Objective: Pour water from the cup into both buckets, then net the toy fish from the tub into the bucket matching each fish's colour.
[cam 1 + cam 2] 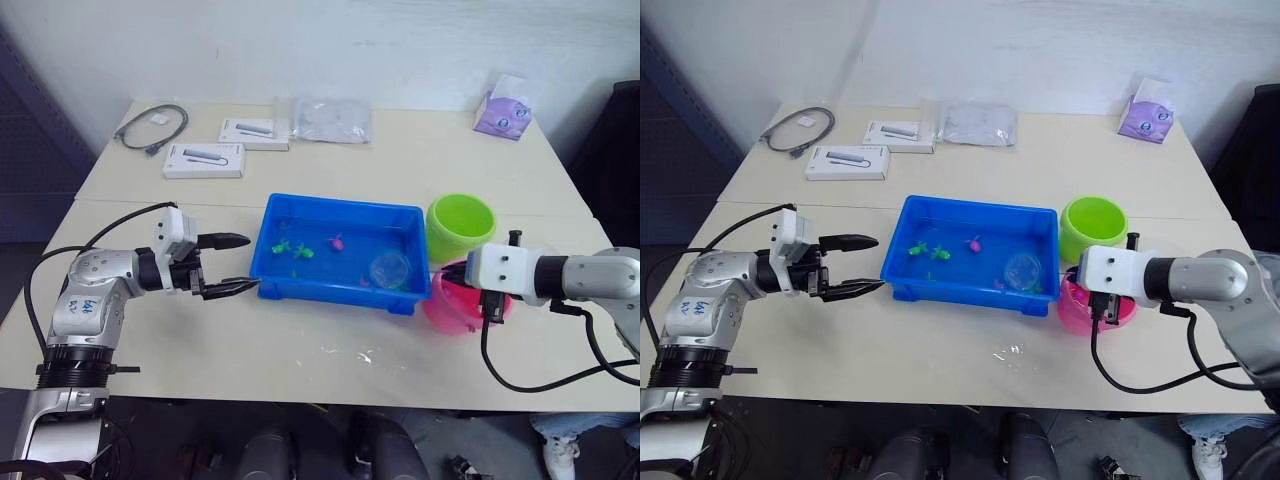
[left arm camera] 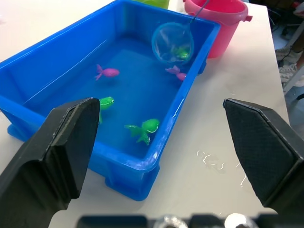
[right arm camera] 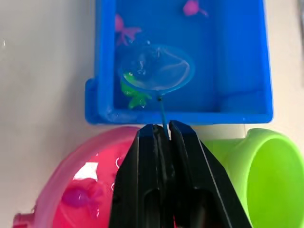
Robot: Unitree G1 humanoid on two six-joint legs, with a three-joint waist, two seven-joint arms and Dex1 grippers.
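On the pale surface (image 1: 300, 340) the blue tub (image 1: 340, 291) sits in the middle, with the lime green bucket (image 1: 461, 226) off its far right corner and the pink bucket (image 1: 1085, 312) at its near right corner, the two buckets just beside each other. The right tool (image 3: 162, 132) is over the pink bucket, its black fingers closed tight on the thin handle of the net (image 3: 156, 70), whose round blue hoop lies in the tub's water at the end nearest the buckets. A green fish (image 3: 134, 93) sits at the hoop's edge, under or in the mesh; which one is unclear. More fish lie in the tub: two green ones (image 2: 145, 128) and a pink one (image 2: 107, 72) nearer the left end, another pink one (image 2: 176, 72) beside the hoop. A small pink fish (image 3: 85, 197) lies inside the pink bucket. The left tool (image 1: 228, 265) hovers just off the tub's left end, fingers spread wide and holding nothing.
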